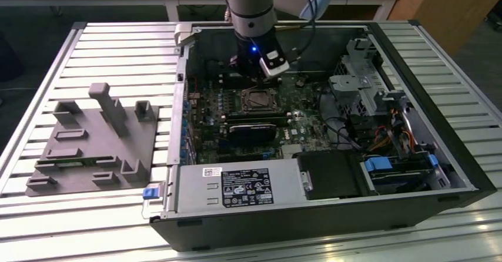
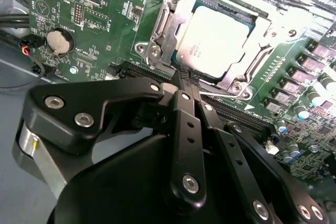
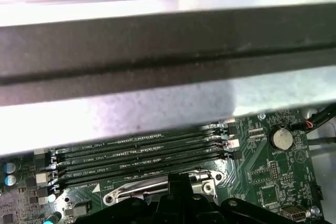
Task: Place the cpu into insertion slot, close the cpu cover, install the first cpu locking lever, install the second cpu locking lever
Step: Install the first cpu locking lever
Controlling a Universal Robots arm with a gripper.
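The pincer point(image 2: 188, 78) (squeezed fully together, can't tell if it pinches anything) hangs by the cpu cover point(image 2: 161, 24) lying over the cpu point(image 2: 215, 38).

cpu point(image 2: 212, 38): 1 | cpu cover point(image 2: 163, 24): 1 | memory slots point(image 3: 142, 153): 8 | coin battery point(image 2: 58, 41): 1 | graphics card point(image 1: 253, 134): 1 | computer case point(image 1: 462, 162): 1 | grey fixture point(image 1: 94, 150): 1 | gripper point(image 2: 188, 80): 1

In the exterior view the small square silver-rimmed insertion slot point(image 1: 255, 100) is too small to tell what sits in it, and the grey robot arm point(image 1: 249, 9) hides the board behind it. In the second wrist view the black metal fingers point(image 2: 185, 108), pressed together, cover the near edge of the thin silvery cpu cover point(image 2: 160, 24). I can't tell if they pinch anything. In the first wrist view the grey case wall point(image 3: 157, 103) is a blur.
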